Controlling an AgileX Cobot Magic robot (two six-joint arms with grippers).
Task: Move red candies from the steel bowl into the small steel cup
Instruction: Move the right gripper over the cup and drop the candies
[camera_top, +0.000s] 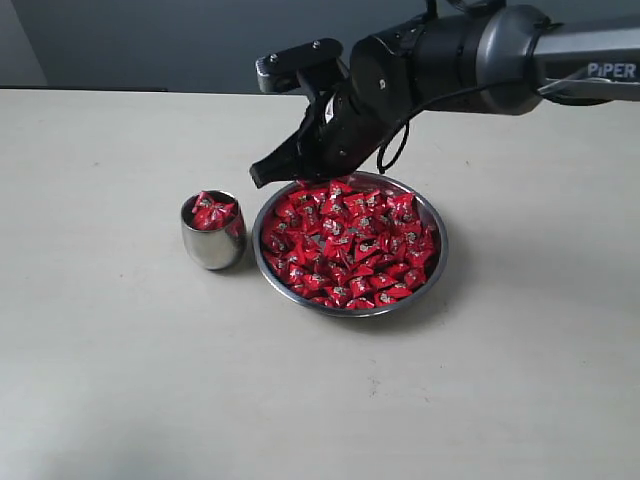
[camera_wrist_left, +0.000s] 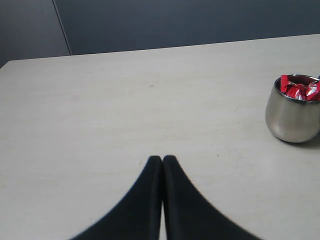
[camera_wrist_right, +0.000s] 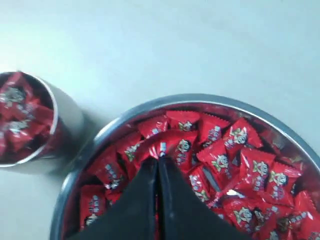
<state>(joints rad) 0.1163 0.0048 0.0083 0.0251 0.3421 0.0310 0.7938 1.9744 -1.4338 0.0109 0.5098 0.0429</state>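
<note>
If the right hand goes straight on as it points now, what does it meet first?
Probably the red candies near the steel bowl rim, just ahead of the right hand; depth is unclear.

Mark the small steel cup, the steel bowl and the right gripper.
small steel cup (camera_top: 210, 252), exterior view, outer wall.
steel bowl (camera_top: 441, 240), exterior view, right rim.
right gripper (camera_wrist_right: 158, 161), right wrist view, between its shut fingertips.

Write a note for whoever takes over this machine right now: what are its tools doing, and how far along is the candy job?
Left tool: shut, empty, over bare table, apart from the small steel cup.
Right tool: shut, above the cup-side edge of the steel bowl; a pinched wrapper cannot be ruled out.
Done: some red candies fill the cup.
Left: many more lie in the bowl.
</note>
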